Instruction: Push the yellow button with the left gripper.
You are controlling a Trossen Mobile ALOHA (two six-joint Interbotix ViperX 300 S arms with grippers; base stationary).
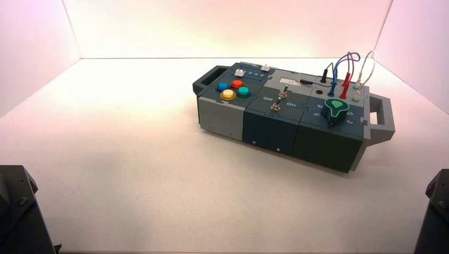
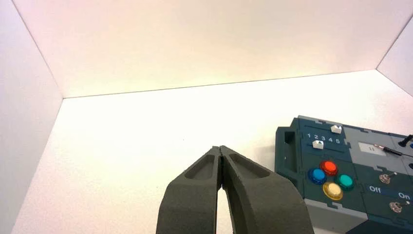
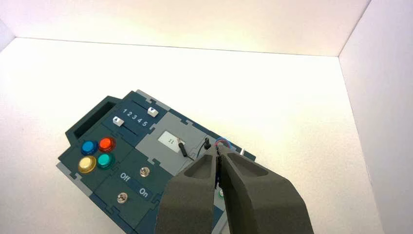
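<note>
Your left claw (image 2: 221,151), two tapered dark grey fingers, is closed with its tips touching and nothing between them. It hangs over bare white table (image 1: 132,159), well apart from the box and on the side of the box's left handle.

The dark blue and grey control box (image 1: 275,132) stands turned on the table, toward the far right corner. The small round domed yellow button with a golden rim (image 2: 332,190) sits in a cluster of four at the box's left end, nearest the box's front edge. Around it: round blue button (image 2: 317,175), round red button (image 2: 329,167), round teal-green button (image 2: 346,182). Yellow is just beside blue and teal-green; red lies on the far side of the cluster.

Behind the cluster, two white slider caps (image 2: 318,144) run beside lettering 1 2 3 4 5. Two metal toggle switches (image 3: 144,171) stand between the words Off and On. A green knob (image 1: 335,107) and coloured plugged wires (image 1: 344,71) occupy the box's right end.

Your right claw (image 3: 217,155) is also closed, tips together, holding nothing, well short of the box, toward the near right corner
</note>
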